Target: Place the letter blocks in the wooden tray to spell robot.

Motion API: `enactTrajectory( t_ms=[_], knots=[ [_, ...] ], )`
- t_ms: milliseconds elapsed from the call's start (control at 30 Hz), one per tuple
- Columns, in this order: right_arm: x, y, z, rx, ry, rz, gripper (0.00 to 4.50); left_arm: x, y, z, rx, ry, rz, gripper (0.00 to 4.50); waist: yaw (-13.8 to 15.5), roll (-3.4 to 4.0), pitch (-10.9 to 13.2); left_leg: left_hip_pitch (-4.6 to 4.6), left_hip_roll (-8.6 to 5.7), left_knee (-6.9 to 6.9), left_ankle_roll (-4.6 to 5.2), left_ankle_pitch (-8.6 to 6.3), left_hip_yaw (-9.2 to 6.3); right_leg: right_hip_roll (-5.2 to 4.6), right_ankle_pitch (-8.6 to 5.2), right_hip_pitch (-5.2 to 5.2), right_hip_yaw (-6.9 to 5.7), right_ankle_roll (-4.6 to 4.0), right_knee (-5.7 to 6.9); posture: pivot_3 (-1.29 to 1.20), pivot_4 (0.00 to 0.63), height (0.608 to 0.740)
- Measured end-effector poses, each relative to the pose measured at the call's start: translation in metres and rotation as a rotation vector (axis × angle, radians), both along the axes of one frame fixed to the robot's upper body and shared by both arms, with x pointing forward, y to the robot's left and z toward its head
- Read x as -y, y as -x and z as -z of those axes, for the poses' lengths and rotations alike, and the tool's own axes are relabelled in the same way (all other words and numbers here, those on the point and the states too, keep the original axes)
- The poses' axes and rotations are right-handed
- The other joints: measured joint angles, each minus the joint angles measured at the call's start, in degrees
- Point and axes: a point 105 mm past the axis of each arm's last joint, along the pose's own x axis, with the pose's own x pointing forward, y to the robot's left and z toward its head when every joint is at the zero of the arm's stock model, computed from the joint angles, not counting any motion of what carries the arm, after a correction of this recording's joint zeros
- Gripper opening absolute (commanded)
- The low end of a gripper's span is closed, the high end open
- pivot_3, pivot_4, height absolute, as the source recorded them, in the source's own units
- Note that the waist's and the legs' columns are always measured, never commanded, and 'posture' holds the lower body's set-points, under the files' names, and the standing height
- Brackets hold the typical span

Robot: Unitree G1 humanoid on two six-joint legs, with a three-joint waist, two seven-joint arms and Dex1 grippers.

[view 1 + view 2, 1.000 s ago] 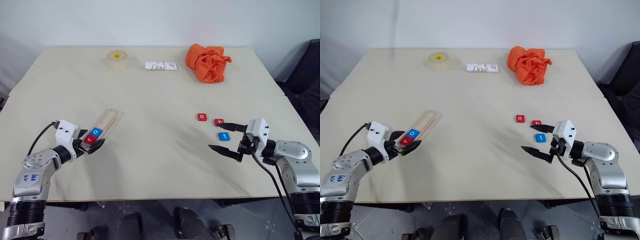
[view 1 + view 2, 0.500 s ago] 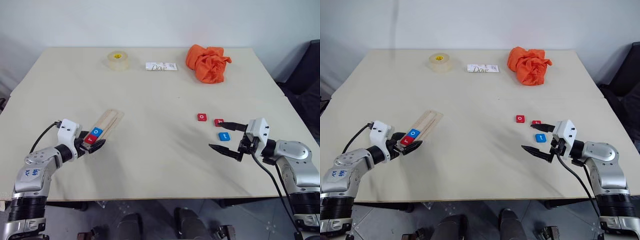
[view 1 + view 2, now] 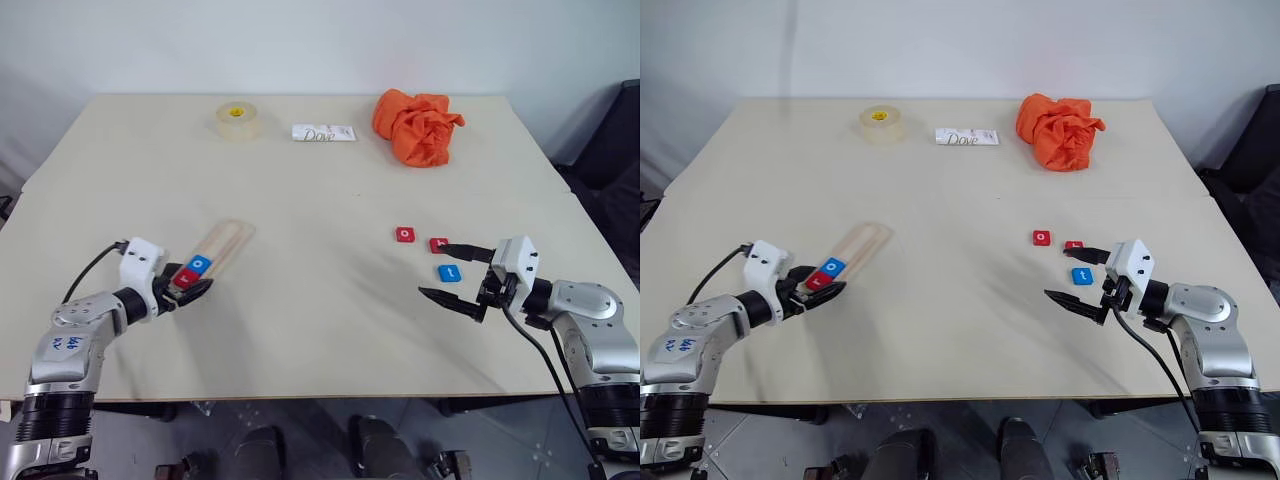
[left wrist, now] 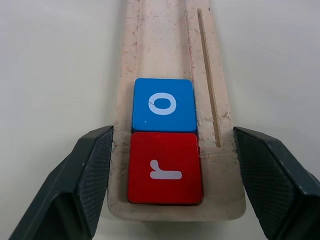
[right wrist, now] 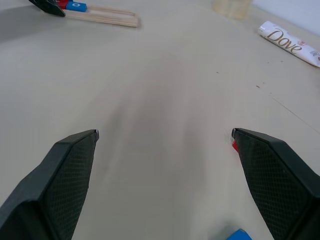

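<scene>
Already the wooden tray (image 4: pixel 170 45) holds red r (image 4: pixel 165 169) and blue o (image 4: pixel 163 104), left jaws clamped on it, right jaws released.

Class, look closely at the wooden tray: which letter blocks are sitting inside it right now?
Inside the wooden tray lie two blocks: a red r at the end nearest the left gripper and a blue o touching it. The wood beneath both blocks is covered.

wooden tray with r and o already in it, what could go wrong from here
1. The left gripper grips the wooden tray's near end, both fingers touching its sides; a nudge could turn it or shake the red r and blue o loose.
2. The open right gripper hovers close over the red b and blue t; it could catch the wrong tile or push them apart.
</scene>
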Motion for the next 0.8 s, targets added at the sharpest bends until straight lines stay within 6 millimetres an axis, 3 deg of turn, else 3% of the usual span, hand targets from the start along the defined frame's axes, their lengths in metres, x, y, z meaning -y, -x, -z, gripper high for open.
enactTrajectory(
  t_ms=[133, 267, 333, 500, 667, 800],
  knots=[
    [0.003, 0.004, 0.002, -0.009, 0.02, -0.025, 4.5, 0.03, -0.007, -0.021, 0.05, -0.013, 0.137, 3.4, 0.11, -0.06, 0.04, -0.08, -0.03, 0.07, 0.0, 0.0, -0.04, 0.0, 0.01, -0.01, -0.02, 0.01, -0.01, 0.0, 0.15, 0.74],
    [0.012, 0.007, 0.005, -0.027, 0.059, -0.036, 4.5, 0.073, -0.013, -0.054, 0.128, -0.048, 0.344, 3.4, 0.04, -0.06, 0.04, -0.09, -0.05, 0.1, 0.0, 0.0, -0.03, 0.02, 0.01, 0.0, 0.0, 0.04, -0.04, 0.0, 0.15, 0.74],
    [0.017, 0.008, 0.006, -0.034, 0.076, -0.032, 4.5, 0.096, -0.011, -0.058, 0.128, -0.063, 0.457, 3.4, -0.15, -0.06, 0.04, -0.08, -0.04, 0.09, 0.0, 0.0, -0.01, 0.09, -0.01, -0.01, 0.05, 0.08, -0.03, 0.0, 0.15, 0.74],
    [0.032, 0.012, 0.003, -0.029, 0.107, -0.002, 4.5, 0.14, 0.001, -0.049, 0.077, -0.087, 0.685, 3.4, -0.19, -0.06, 0.04, -0.07, 0.02, 0.11, -0.01, 0.0, -0.01, 0.24, -0.05, -0.03, 0.14, 0.15, -0.01, 0.0, 0.15, 0.74],
    [0.056, 0.028, 0.011, -0.078, 0.159, 0.047, 4.5, 0.163, 0.01, -0.036, 0.039, -0.123, 0.816, 3.4, 0.01, -0.06, 0.04, -0.09, 0.01, 0.16, 0.0, -0.01, -0.05, 0.27, -0.08, -0.01, 0.2, 0.2, -0.01, 0.0, 0.15, 0.74],
    [0.061, 0.034, 0.012, -0.078, 0.17, 0.065, 4.5, 0.175, 0.018, -0.024, 0.012, -0.164, 0.889, 3.4, -0.15, -0.06, 0.05, -0.08, 0.02, 0.24, 0.0, -0.01, -0.05, 0.29, -0.06, 0.01, 0.26, 0.24, -0.01, 0.0, 0.15, 0.74]
  ],
)
